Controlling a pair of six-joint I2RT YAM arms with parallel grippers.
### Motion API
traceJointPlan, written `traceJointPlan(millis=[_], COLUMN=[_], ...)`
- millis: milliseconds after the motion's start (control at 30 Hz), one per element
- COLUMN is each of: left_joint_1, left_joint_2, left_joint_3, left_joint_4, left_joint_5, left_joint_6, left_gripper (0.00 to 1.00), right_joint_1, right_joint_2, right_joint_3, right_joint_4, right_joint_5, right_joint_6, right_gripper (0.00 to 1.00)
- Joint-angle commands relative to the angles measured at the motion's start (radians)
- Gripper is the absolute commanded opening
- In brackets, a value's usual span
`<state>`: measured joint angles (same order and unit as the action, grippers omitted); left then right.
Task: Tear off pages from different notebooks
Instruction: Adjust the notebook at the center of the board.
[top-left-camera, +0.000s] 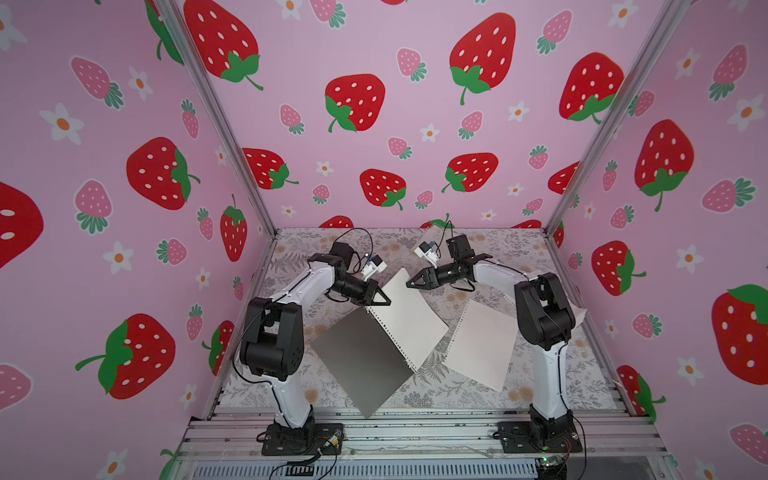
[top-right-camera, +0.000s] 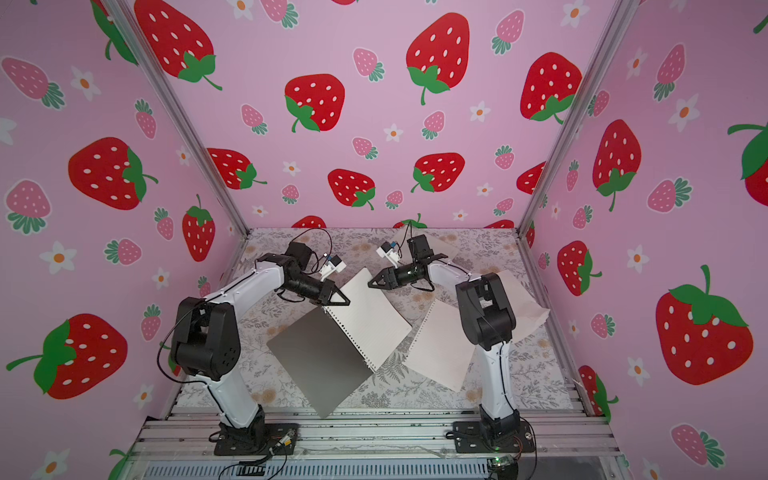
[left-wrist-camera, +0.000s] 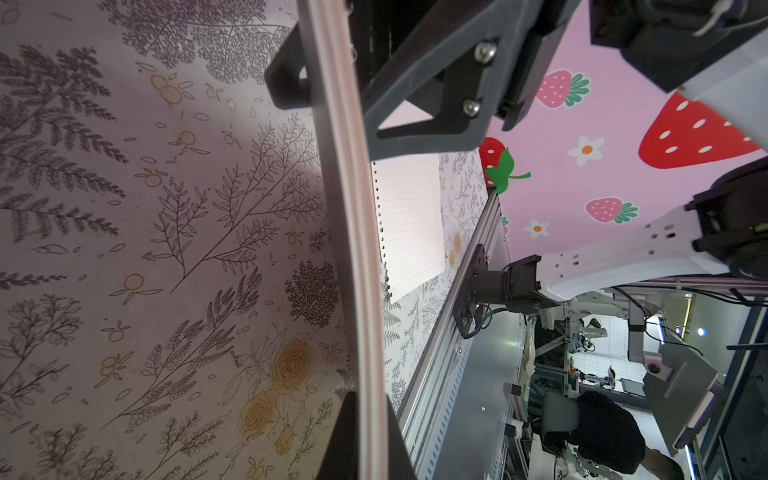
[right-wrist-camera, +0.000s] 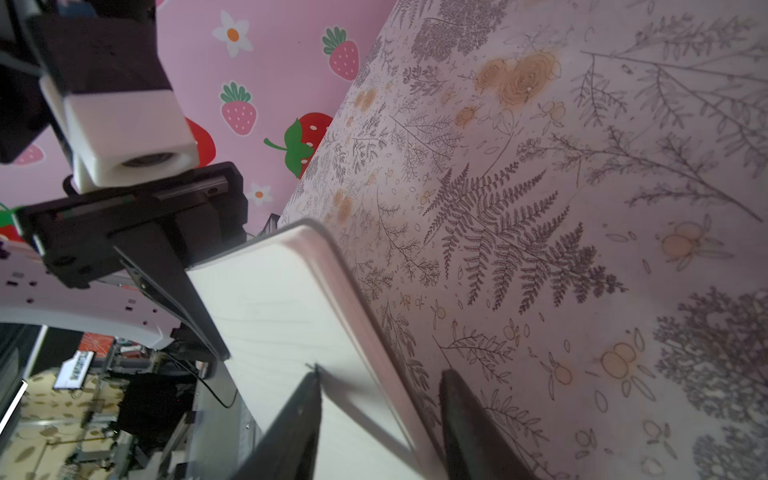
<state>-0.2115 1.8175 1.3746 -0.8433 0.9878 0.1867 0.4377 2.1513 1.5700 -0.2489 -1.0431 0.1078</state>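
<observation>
Overall, strawberry walls (top-left-camera: 374, 41) enclose floral tabletop (top-left-camera: 457, 397).

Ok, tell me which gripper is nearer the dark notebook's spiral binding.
Left. The left gripper clamps the dark notebook at the far end of its spiral binding; the right gripper sits across the lifted pages, straddling their free edge.

White arm shells (top-left-camera: 291, 291), black joint housings (top-left-camera: 272, 340), black cables (top-left-camera: 353, 229), silver screws (left-wrist-camera: 485, 50), black pointed left claw (top-left-camera: 386, 301)
</observation>
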Motion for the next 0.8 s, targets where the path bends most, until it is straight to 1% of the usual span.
traceJointPlan(millis=[0, 33, 67, 100, 133, 167, 200, 233, 267, 300, 367, 467, 567, 767], left_joint_1=[0.002, 0.006, 0.01, 0.012, 0.013, 0.014, 0.014, 0.014, 0.014, 0.016, 0.015, 0.015, 0.016, 0.017], left_joint_2=[0.005, 0.01, 0.015, 0.018, 0.02, 0.021, 0.02, 0.02, 0.02, 0.019, 0.012, -0.005, -0.023, -0.034], left_joint_3=[0.039, 0.044, 0.049, 0.057, 0.063, 0.071, 0.078, 0.083, 0.088, 0.091, 0.09, 0.087, 0.084, 0.082], left_joint_4=[0.01, 0.006, 0.002, 0.0, -0.006, -0.013, -0.014, -0.018, -0.024, -0.028, -0.035, -0.048, -0.061, -0.069], left_joint_5=[0.061, 0.063, 0.069, 0.074, 0.083, 0.095, 0.105, 0.115, 0.13, 0.148, 0.18, 0.216, 0.216, 0.215], left_joint_6=[0.044, 0.047, 0.052, 0.054, 0.058, 0.064, 0.064, 0.065, 0.07, 0.072, 0.076, 0.086, 0.089, 0.089], left_gripper=[0.0, 0.0, 0.0, 0.0, 0.0, 0.0, 0.0, 0.0, 0.0, 0.0, 0.0, 0.0, 0.0, 0.0], right_joint_1=[0.041, 0.042, 0.042, 0.042, 0.044, 0.046, 0.051, 0.056, 0.06, 0.064, 0.062, 0.062, 0.047, -0.021], right_joint_2=[0.004, 0.0, -0.006, -0.012, -0.016, -0.018, -0.019, -0.019, -0.015, -0.011, -0.002, 0.014, 0.016, -0.01], right_joint_3=[-0.007, -0.02, -0.038, -0.057, -0.068, -0.075, -0.077, -0.076, -0.072, -0.066, -0.062, -0.052, -0.039, -0.042], right_joint_4=[-0.005, 0.005, 0.029, 0.057, 0.078, 0.092, 0.094, 0.091, 0.082, 0.069, 0.066, 0.063, 0.016, 0.011], right_joint_5=[-0.12, -0.126, -0.133, -0.139, -0.147, -0.153, -0.15, -0.145, -0.137, -0.126, -0.118, -0.107, -0.054, -0.074], right_joint_6=[0.008, 0.014, 0.03, 0.052, 0.067, 0.077, 0.077, 0.07, 0.059, 0.044, 0.034, 0.02, -0.033, -0.046], right_gripper=[0.12, 0.06, 0.03, 0.05, 0.11, 0.24, 0.41, 0.56, 0.69, 0.74, 0.77, 0.78, 0.78, 0.79])
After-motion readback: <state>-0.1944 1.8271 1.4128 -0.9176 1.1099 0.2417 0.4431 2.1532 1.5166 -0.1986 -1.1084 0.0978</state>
